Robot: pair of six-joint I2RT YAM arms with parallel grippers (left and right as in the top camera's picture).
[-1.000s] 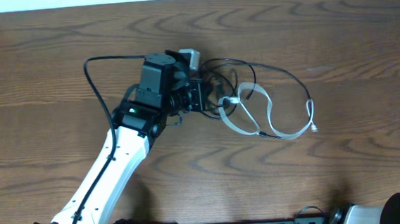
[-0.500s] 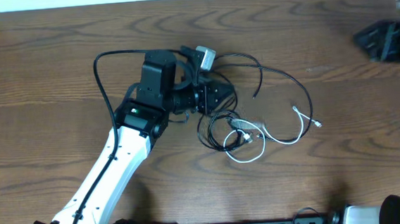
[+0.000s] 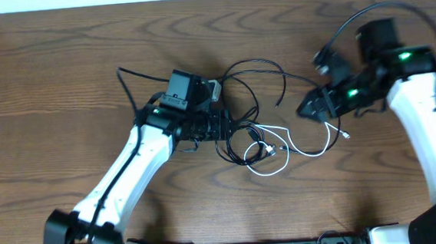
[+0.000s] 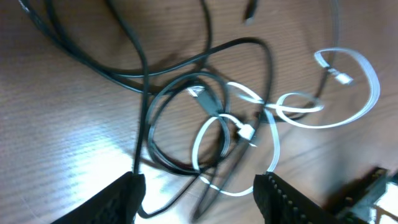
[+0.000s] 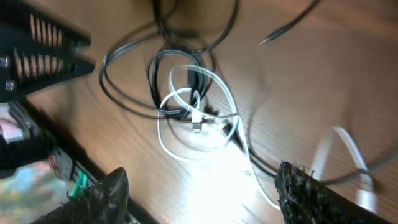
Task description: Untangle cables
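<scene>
Left tool [image 4: 198,183] hangs open over wood-grain table [image 3: 53,80]

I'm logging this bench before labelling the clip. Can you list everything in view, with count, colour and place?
black cords: at least 2, black, looped across the middle of the table, crossing the white one
white cord: 1, white, loops just right of centre, overlapping the black coil
table: 1, brown wood grain, under everything
left arm: 1, white and black, reaching from lower left to centre
right arm: 1, white and black, reaching in along the right edge
left gripper: 1, black, open, at the coil's left side
right gripper: 1, black, open, right of the cords
</scene>
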